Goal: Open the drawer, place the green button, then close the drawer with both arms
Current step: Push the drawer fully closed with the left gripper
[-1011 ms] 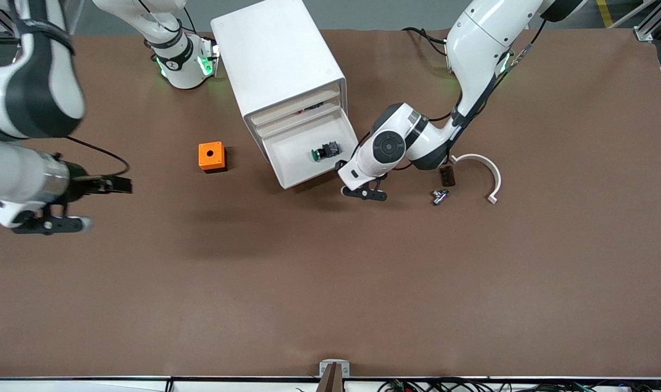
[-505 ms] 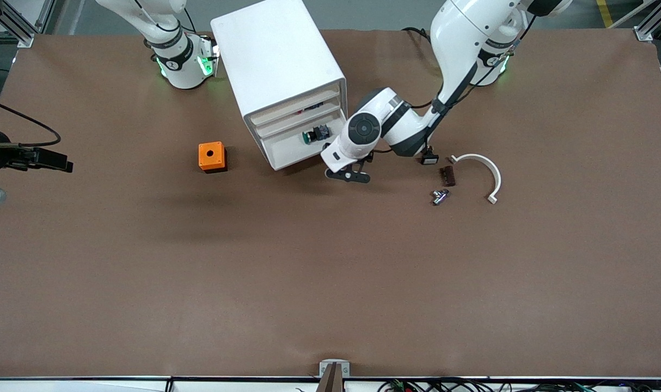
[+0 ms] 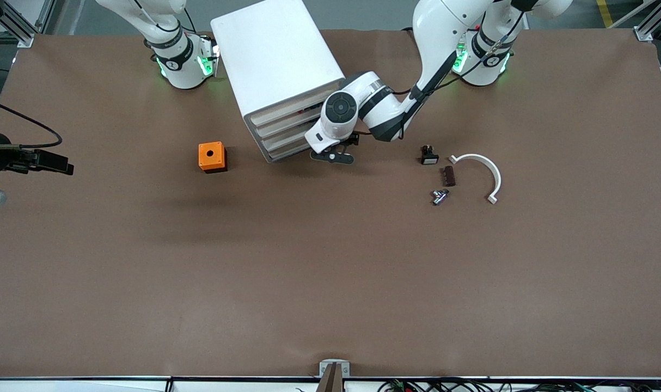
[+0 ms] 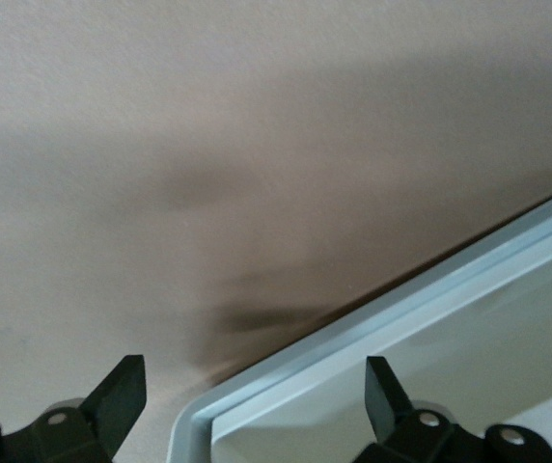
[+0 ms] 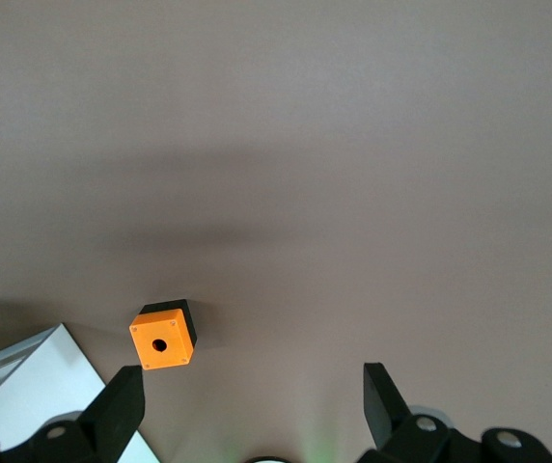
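Cabinet: white drawer unit standing between the two arm bases, its front turned toward the front camera and the left arm's end of the table.
Bottom drawer: pushed almost flush with the cabinet front; its pale rim shows in the left wrist view.
Button: not visible in any view; the drawer hides its inside.
Left gripper: low at the bottom drawer's front, fingers spread apart, holding nothing.
Right gripper: raised high over the right arm's end of the table, fingers apart, empty; this arm waits.
Orange cube: on the table beside the cabinet, toward the right arm's end; hole facing up.
White-capped black button: toward the left arm's end.
Brown block: near that button.
Metal fitting: nearer the front camera than the block.
White curved piece: beside the block.
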`<state>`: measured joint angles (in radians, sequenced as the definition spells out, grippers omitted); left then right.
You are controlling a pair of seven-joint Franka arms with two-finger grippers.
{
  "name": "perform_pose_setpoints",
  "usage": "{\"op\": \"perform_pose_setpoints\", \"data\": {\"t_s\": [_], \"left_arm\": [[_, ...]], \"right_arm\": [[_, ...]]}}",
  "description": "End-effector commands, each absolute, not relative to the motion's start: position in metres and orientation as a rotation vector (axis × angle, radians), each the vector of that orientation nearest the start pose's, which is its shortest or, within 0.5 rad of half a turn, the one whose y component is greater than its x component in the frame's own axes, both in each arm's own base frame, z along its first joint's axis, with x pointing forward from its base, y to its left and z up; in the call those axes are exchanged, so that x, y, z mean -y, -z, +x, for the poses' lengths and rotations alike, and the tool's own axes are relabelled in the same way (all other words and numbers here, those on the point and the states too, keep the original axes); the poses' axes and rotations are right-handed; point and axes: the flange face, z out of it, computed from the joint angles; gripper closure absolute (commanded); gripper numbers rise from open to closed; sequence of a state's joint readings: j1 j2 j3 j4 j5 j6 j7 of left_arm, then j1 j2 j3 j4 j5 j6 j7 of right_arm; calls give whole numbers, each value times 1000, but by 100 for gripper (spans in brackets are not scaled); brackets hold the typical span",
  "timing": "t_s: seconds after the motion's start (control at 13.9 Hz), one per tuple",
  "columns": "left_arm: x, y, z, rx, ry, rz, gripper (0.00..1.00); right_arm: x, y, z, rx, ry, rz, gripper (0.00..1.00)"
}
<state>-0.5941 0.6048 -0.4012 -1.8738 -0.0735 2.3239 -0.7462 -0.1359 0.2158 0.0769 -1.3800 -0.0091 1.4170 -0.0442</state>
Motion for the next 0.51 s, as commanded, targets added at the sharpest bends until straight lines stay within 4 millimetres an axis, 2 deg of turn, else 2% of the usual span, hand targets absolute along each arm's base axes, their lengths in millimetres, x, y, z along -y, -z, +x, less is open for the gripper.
{"op": "perform_pose_setpoints", "data": {"t_s": [0.0,0.07,0.22,0.29,0.43], "left_arm": [[523,-206,341,-157,-471,-3187,0],[527,-207,337,-125,-472,-3185,0],[523,-209,345,-74,-466,-3190,0],[522,-216,355,-49,-447,-3204,0],[515,-238,390,28,-398,-3249,0]], "right_arm": [[52,-583,605,53,-247,-3120,0],[52,-583,605,44,-248,-3121,0],[54,-589,606,36,-229,-3125,0],[56,-596,604,28,-215,-3128,0],[65,-611,602,9,-174,-3128,0]]}}
